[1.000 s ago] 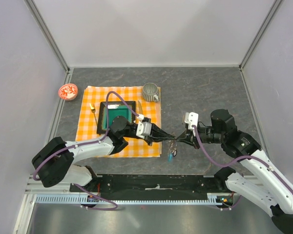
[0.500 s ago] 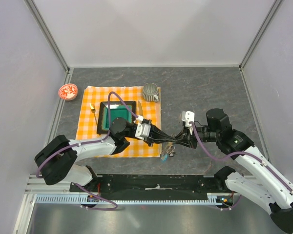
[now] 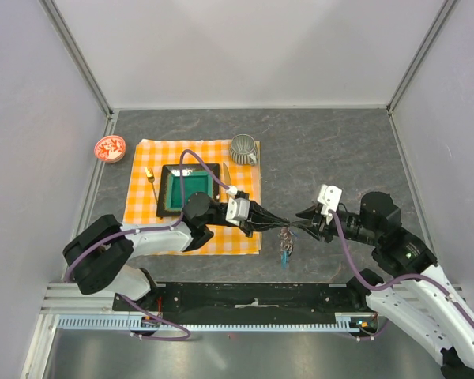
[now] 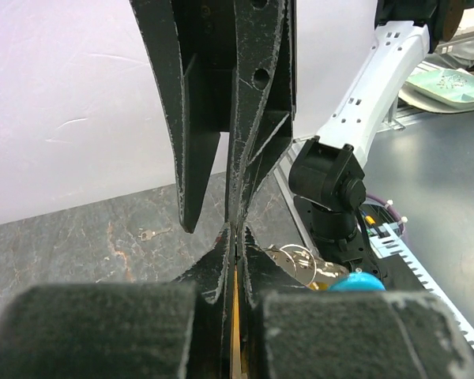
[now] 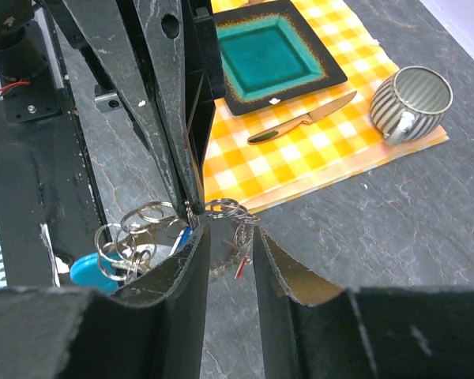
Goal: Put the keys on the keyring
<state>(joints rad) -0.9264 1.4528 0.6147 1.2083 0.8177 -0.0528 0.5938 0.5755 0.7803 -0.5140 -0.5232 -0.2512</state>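
The left fingers (image 5: 164,99) are pressed flat together, and in the right wrist view their tips pinch a wire loop of the keyring (image 5: 146,227). From that loop the bunch of rings hangs down, with the cyan tag (image 5: 88,272) at the lowest point. A thin key with a red head (image 5: 240,265) dangles among the rings. The tag does not touch the worktop (image 3: 332,150).

The right fingers (image 5: 186,284) stand apart with a plain gap between them, and some rings and the red key show through that gap, but the fingers clamp nothing. A second ago these fingers were closed right at the bunch, meeting the left tips. Since then they have parted and drawn back to the right, and the right wrist and elbow have swung right too.

From above, the bunch (image 3: 285,241) sits over bare dark stone, just off the near right corner of the checked cloth (image 3: 142,170), between the two arms. Half a second ago it hung a little further left, with the tag nearer the cloth's edge. The left arm now reaches slightly further right.

On the cloth, the teal plate (image 3: 191,189), the knife (image 5: 300,122) and the striped cup (image 3: 243,147) lie as they did before — so does the small red dish (image 3: 109,148) off the cloth's far left corner.
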